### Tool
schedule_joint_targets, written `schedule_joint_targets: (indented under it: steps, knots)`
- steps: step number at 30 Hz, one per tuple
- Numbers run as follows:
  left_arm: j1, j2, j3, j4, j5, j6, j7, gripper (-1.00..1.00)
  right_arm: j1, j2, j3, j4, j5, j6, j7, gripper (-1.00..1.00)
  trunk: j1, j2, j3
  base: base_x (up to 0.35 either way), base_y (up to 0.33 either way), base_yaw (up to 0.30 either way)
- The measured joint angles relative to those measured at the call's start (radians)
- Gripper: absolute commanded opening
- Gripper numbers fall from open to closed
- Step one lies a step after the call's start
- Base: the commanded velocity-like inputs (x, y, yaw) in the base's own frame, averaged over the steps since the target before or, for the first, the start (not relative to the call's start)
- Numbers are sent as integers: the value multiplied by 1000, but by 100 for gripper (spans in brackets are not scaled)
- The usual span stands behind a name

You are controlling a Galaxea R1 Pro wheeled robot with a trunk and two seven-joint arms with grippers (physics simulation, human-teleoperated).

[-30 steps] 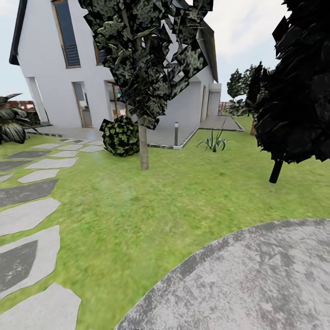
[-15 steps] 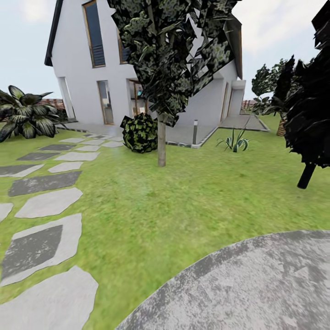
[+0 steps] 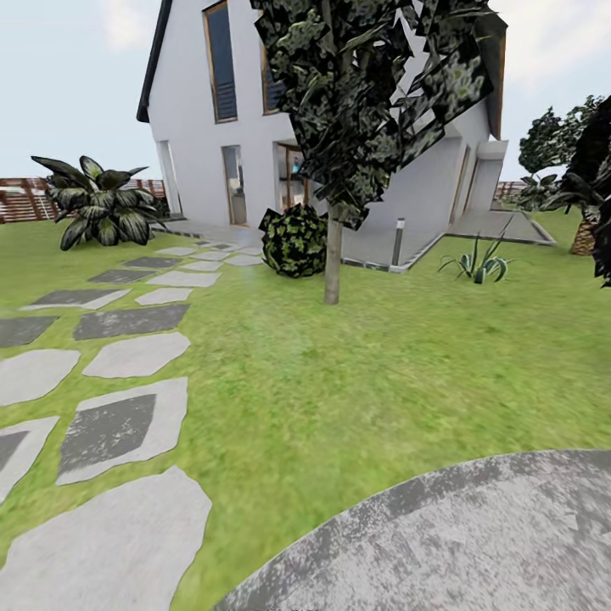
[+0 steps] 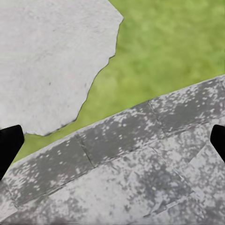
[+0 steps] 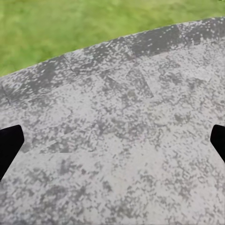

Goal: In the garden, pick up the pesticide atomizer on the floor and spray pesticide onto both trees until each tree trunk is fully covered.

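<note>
The garden lawn (image 3: 356,373) spreads ahead of me, with the round grey paved patio (image 3: 475,535) under me at the near right. The pesticide atomizer is out of view, and no spray specks show. A tree with a dark blocky crown (image 3: 373,93) and a straight pale grey-brown trunk (image 3: 333,259) stands mid-lawn; I cannot tell if it is one of the two task trees. My left gripper (image 4: 112,143) hangs open over the patio's edge beside a paving slab (image 4: 51,56). My right gripper (image 5: 112,145) hangs open over the patio (image 5: 117,122). Both hold nothing.
Grey stepping stones (image 3: 119,424) run along the left toward a white house (image 3: 195,153). A round bush (image 3: 294,241) and a short lamp post (image 3: 398,242) stand by the tree. A large leafy plant (image 3: 102,208) and the slat fence (image 3: 21,199) lie far left.
The whole head view has swung left: house, tree and bush slid right in the picture, the black cone tree is now partly cut off by the right edge, and the fence and leafy plant came in.
</note>
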Motion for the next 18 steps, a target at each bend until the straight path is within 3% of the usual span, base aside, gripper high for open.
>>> schedule_joint_targets:
  steps: [18]
  knots:
    - [0,0,1,1,0,0,0,100,0,1,0,0,0,0,0,100,69,-126,-70,0,0,273]
